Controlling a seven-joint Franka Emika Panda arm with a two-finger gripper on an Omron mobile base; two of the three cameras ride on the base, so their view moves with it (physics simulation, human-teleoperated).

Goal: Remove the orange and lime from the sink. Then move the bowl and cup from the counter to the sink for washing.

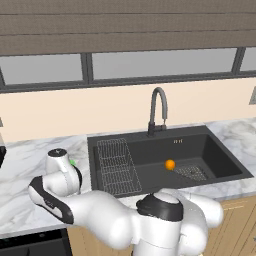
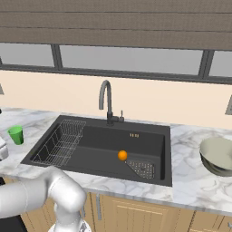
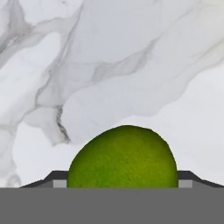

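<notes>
Jaws stand wide on either side of the lime (image 3: 123,158), which sits between the dark fingertips (image 3: 56,178) in the hand view with marble desk (image 3: 131,52) right beneath it. You cannot tell from that view whether the fruit rests on the stone, hangs just above it, or is being pinched at all, so treat it as at the point of being set down, not as safely parked.

Judging by how things lie, you are about a quarter of the way through. The lime is out of the sink (image 1: 220,155) and over the desk to the left of the basin, where the hand hangs. The orange (image 1: 170,164) lies on the basin floor beside the drain, so that removal is not yet done. The cup (image 2: 16,134) stands upright on the desk left of the sink, and the bowl (image 2: 217,156) sits on the desk well to the right; neither has gone in for washing.

Your count: one lime, one orange, one cup, one bowl, one sink with one wire rack (image 2: 59,141) and one faucet (image 1: 158,110).
</notes>
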